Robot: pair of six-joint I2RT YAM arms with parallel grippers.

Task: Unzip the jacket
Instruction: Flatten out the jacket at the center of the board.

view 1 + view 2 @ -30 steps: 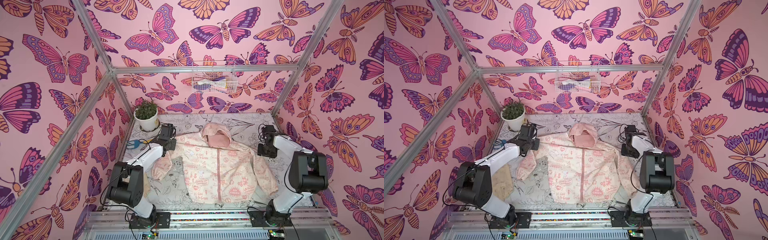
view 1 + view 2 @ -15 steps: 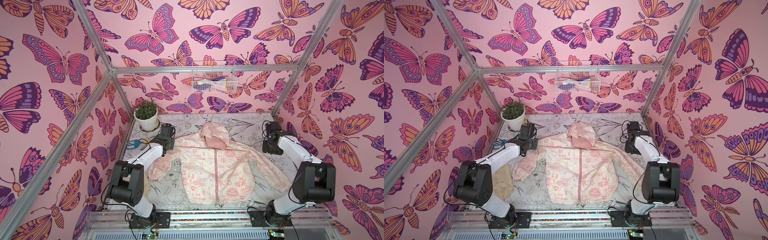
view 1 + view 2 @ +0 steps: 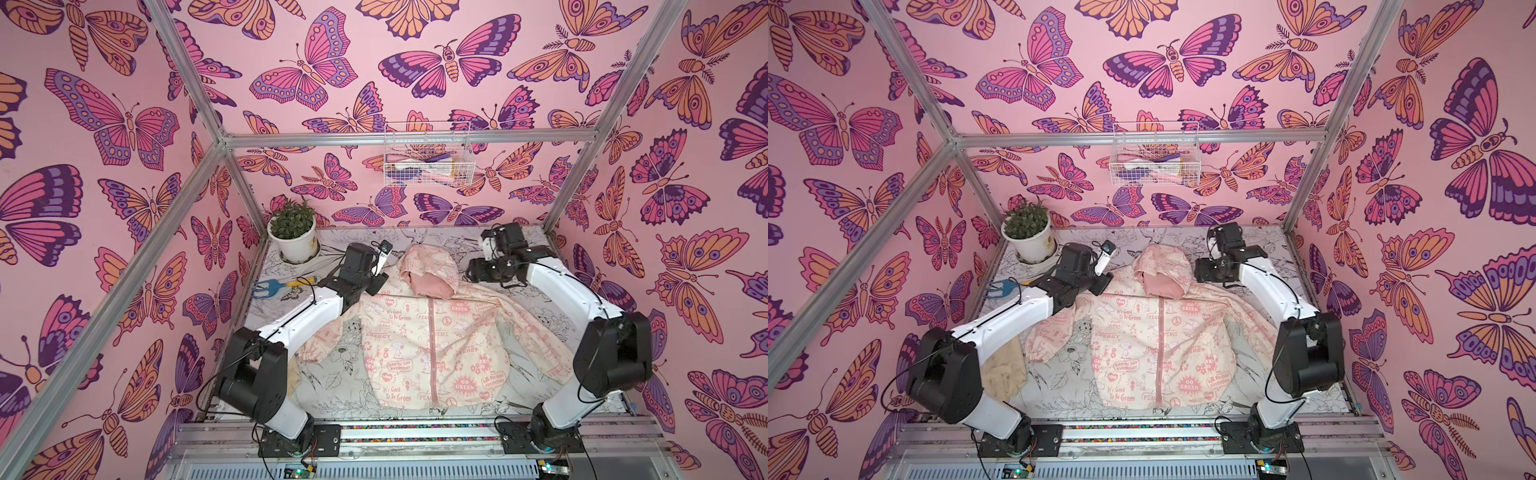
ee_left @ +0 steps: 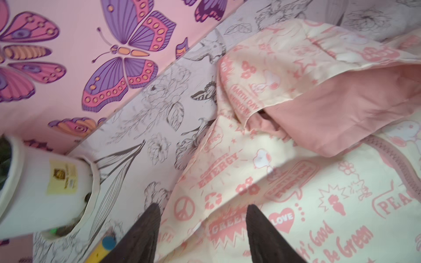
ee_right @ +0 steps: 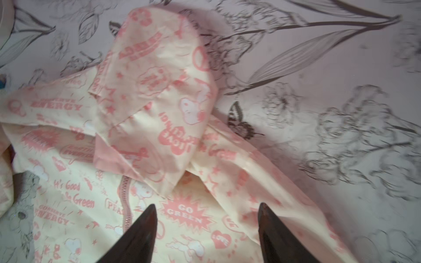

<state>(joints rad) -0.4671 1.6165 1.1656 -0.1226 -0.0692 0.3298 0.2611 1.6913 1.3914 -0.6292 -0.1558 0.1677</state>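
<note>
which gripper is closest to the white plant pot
The left gripper, at the jacket shoulder: the white pot stands beside it; the right gripper is beyond the hood.

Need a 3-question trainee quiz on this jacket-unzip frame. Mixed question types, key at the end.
1. True or false: the jacket lies front up, its zipper closed wherever visible.
2. What stands in the far corner on the left arm's side? A) potted plant B) mug C) toolbox
3. Fill in: the left gripper and right gripper are both ____, holding nothing.
Key: 1 true; 2 A; 3 open.
</note>
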